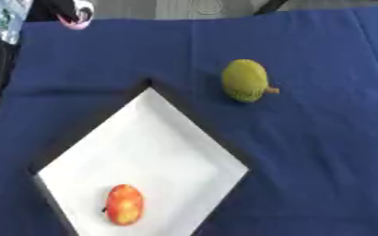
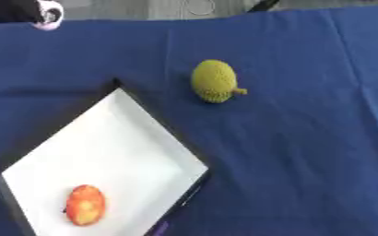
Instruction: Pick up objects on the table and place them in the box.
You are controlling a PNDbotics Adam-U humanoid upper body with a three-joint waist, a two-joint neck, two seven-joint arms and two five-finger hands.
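Tablecloth (image 1: pixel 329 138), dark blue, covered the whole work surface. On it we saw a white box (image 1: pixel 156 147) turned corner-on, holding a red-and-yellow fruit (image 1: pixel 124 204) near its lower corner. A bumpy green fruit with a short brown stem (image 1: pixel 245 80) lay on the cloth, apart from the box's upper corner. We could not tell the state of the hands from either view. We judged the rounded green fruit liable to roll if nudged off-centre, and to clip the box's dark rim on delivery.
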